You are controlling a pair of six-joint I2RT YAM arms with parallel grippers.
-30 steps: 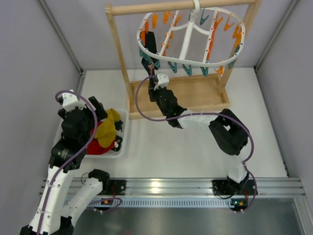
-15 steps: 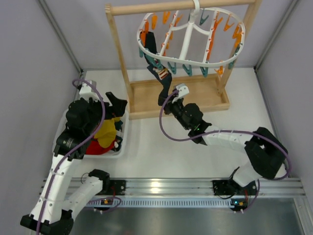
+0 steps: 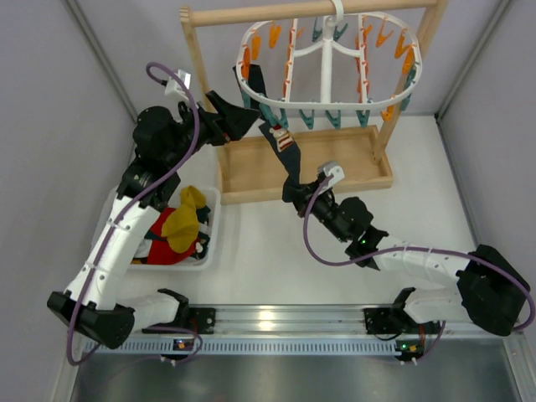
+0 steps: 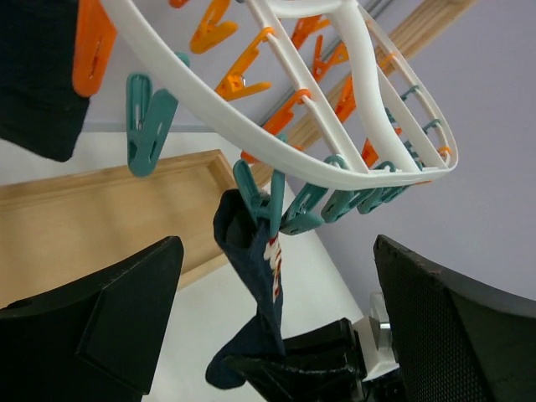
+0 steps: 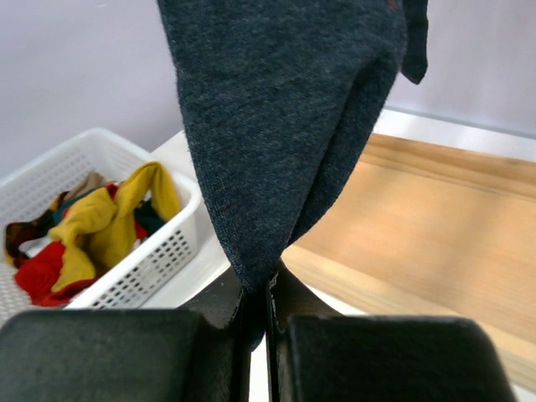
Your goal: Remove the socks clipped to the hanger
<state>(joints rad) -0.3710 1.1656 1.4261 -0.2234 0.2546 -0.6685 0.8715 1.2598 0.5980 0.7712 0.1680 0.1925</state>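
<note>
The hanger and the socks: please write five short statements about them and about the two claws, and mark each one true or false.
1. The right claw is shut on the lower end of a dark sock. True.
2. This sock is free of the hanger. False: a teal clip holds its upper end.
3. The left claw grips the hanger. False: it is open, holding nothing, close to the hanger.
4. The white basket holds a yellow sock and a red sock. True.
5. Only one sock hangs on the hanger. False: a second dark sock hangs from an orange clip.
</note>
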